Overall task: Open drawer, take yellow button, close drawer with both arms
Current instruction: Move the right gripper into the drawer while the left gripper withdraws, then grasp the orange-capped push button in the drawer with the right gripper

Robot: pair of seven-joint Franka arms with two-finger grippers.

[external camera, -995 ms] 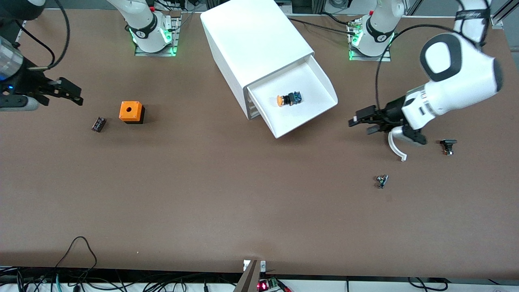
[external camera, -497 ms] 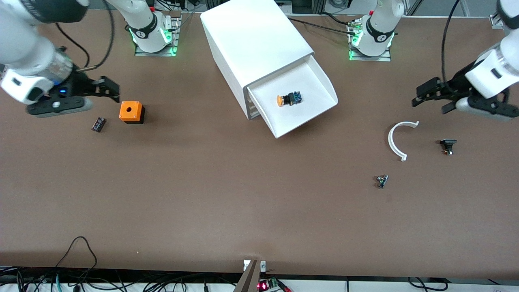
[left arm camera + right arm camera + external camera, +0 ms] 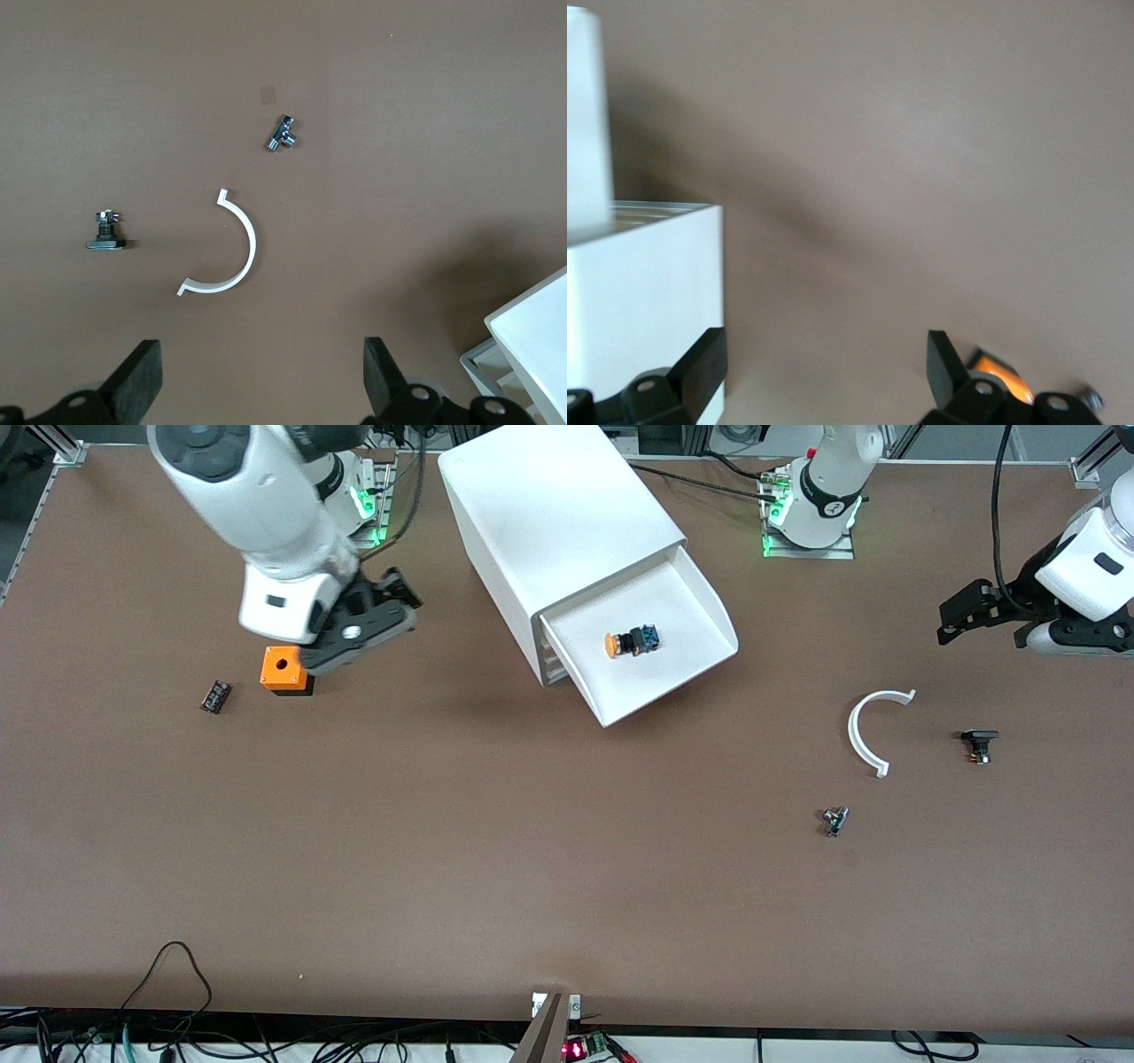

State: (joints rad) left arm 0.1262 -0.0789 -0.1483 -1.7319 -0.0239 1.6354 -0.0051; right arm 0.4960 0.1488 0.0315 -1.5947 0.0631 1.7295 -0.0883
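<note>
Right gripper: the black two-finger right gripper (image 3: 390, 598) is held with its fingers apart and nothing between them, over the bare brown table (image 3: 496, 868) just above the orange cube with a hole (image 3: 285, 670); it is judged to be on its way to the button.
Left gripper: the black left gripper (image 3: 961, 611) is spread and empty, hung over the table's left-arm end; that arm appears to wait.
Drawer: the shallow white plastic drawer (image 3: 700, 615) is seen pulled out of the white box-shaped cabinet (image 3: 549, 509), so its contents can be reached from above.
Button: the small orange-capped button on a black-and-blue body (image 3: 631, 640) lies on its side in the drawer, at roughly 3 o'clock from the right gripper.
Loose parts: a white curved plastic strip (image 3: 864, 731) lies at about 7 o'clock from the left gripper.
Hidden: the orange cube is partly covered by the right gripper; the lower drawers are scarcely visible.
</note>
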